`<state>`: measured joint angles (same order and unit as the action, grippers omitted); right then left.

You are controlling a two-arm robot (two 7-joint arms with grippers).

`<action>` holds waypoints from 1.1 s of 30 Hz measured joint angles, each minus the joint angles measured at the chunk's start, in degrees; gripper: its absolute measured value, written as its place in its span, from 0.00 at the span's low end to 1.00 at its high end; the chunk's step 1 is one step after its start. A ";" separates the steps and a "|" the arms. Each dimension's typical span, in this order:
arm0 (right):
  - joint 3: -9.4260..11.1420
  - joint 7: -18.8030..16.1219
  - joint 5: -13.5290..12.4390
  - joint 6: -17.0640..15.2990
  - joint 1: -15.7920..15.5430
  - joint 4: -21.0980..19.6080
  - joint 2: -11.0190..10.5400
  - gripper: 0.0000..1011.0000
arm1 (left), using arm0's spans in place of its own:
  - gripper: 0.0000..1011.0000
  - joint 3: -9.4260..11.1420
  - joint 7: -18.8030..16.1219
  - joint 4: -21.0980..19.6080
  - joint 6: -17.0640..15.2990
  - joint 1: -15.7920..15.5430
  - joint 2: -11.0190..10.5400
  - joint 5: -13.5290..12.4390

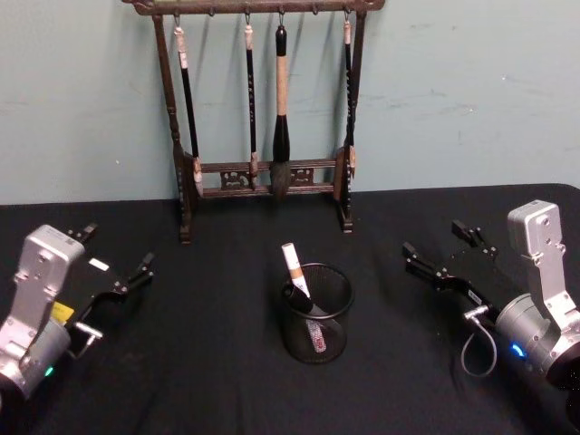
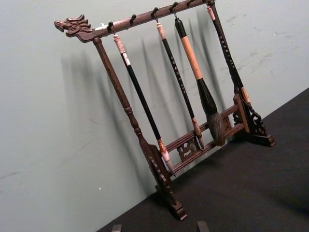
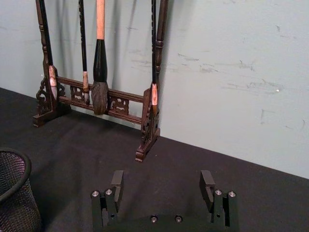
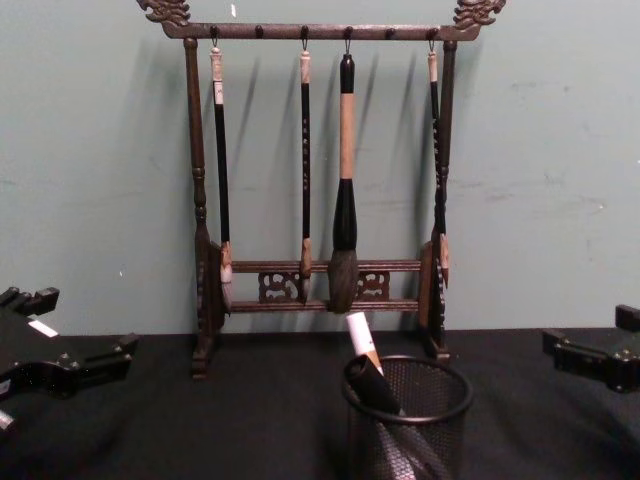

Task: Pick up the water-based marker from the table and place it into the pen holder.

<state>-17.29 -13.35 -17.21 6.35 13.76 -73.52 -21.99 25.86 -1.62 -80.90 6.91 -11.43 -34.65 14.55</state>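
- I see the water-based marker (image 1: pixel 296 275) standing inside the pen holder (image 1: pixel 317 337), leaning toward my left with its white-and-tan upper end sticking out above the rim.
- In the chest view the marker (image 4: pixel 363 350) crosses the near-left part of the rim of the pen holder (image 4: pixel 440 420), tilted, its lower part visible through the mesh.
- The pen holder stands upright on the black-covered worktop (image 1: pixel 227 381), about midway between my two arms and in front of the brush rack (image 1: pixel 180 136).
- My left end effector (image 1: pixel 116 256) hovers over the left side of the worktop, well apart from the holder; its fingers are spread wide with nothing between them.
- My right end effector (image 1: pixel 441 249) sits over the right side of the worktop, also well clear of the holder, fingers wide apart and gripping nothing.
- From the right wrist camera I see the right end effector (image 3: pixel 163 182) with both fingers parted over bare black cloth, and the holder's mesh wall (image 3: pixel 14 193) at the edge of the picture.
- The brush rack stands at the back against the pale wall (image 1: pixel 471 91), with four brushes hanging from its top bar; the thickest brush (image 1: pixel 281 118) is the third from my left.
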 joint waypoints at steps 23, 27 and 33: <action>0.00 0.00 0.00 0.00 0.00 0.00 0.00 0.99 | 1.00 0.00 0.00 0.00 0.00 0.00 0.00 0.00; 0.00 0.00 0.00 0.00 0.00 0.00 0.00 0.99 | 1.00 0.00 0.00 0.00 0.00 0.00 0.00 0.00; 0.00 0.00 0.00 0.00 0.00 0.00 0.00 0.99 | 1.00 0.00 0.00 0.00 0.00 0.00 0.00 0.00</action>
<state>-17.29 -13.35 -17.21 6.36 13.76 -73.52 -21.99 25.86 -1.62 -80.90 6.91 -11.43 -34.65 14.55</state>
